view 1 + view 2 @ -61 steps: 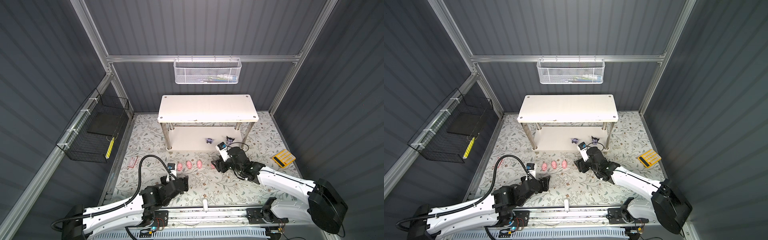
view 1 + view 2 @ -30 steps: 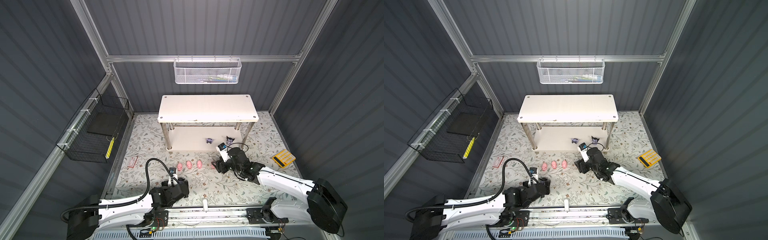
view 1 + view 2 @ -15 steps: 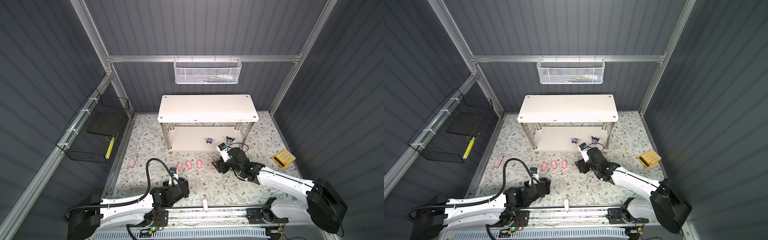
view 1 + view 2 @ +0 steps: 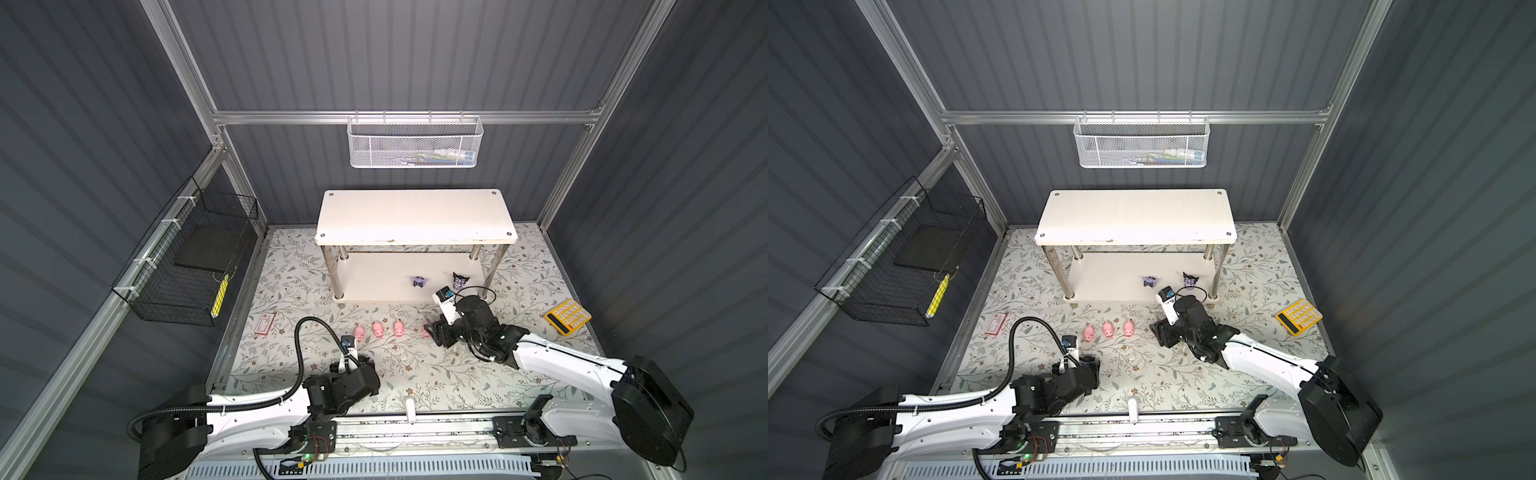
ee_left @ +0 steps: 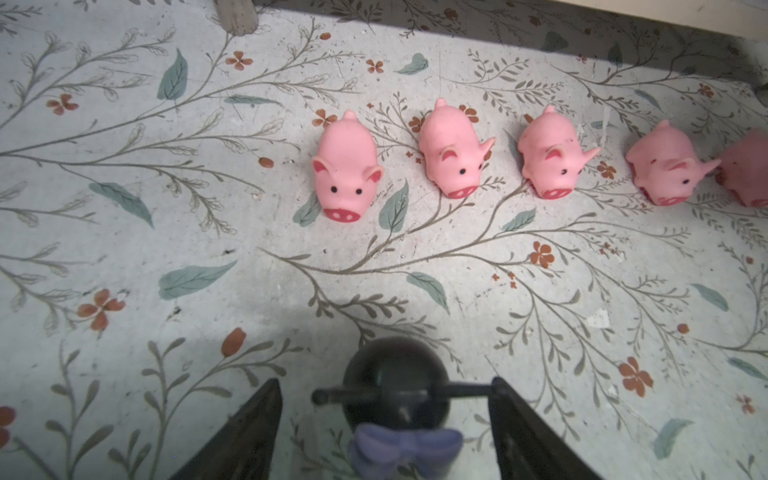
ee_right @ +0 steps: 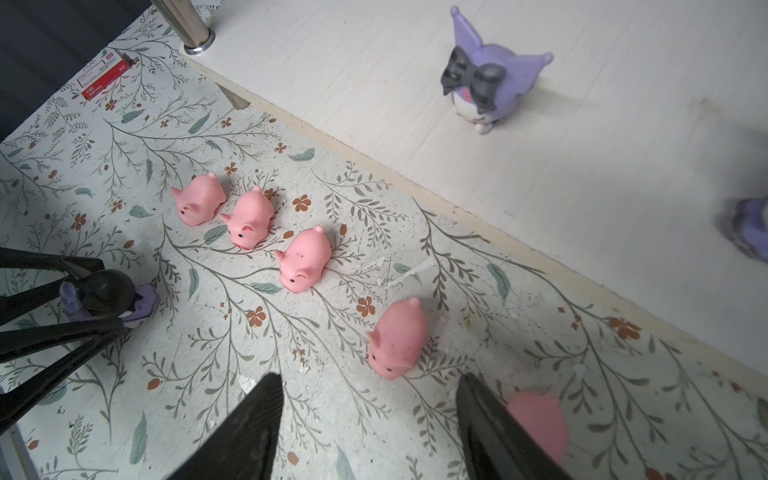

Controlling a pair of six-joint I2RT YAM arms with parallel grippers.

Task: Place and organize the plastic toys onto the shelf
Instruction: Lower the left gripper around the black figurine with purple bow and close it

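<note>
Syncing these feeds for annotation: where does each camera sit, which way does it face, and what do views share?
Both top views: high above the base, looking down at the shelf; left gripper and right gripper show.
Left wrist: behind the left gripper, facing the pigs; its fingers flank a black figure.
Right wrist: above the pigs, facing the shelf's lower board; own fingers show.
Shared by wrists: pigs, black figure.

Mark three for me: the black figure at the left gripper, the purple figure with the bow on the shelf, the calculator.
black figure [image 5: 395, 370], left wrist view, top of its head.
purple figure [image 6: 515, 81], right wrist view, side of its head.
calculator [image 4: 570, 315], in a top view, yellow keypad.
</note>
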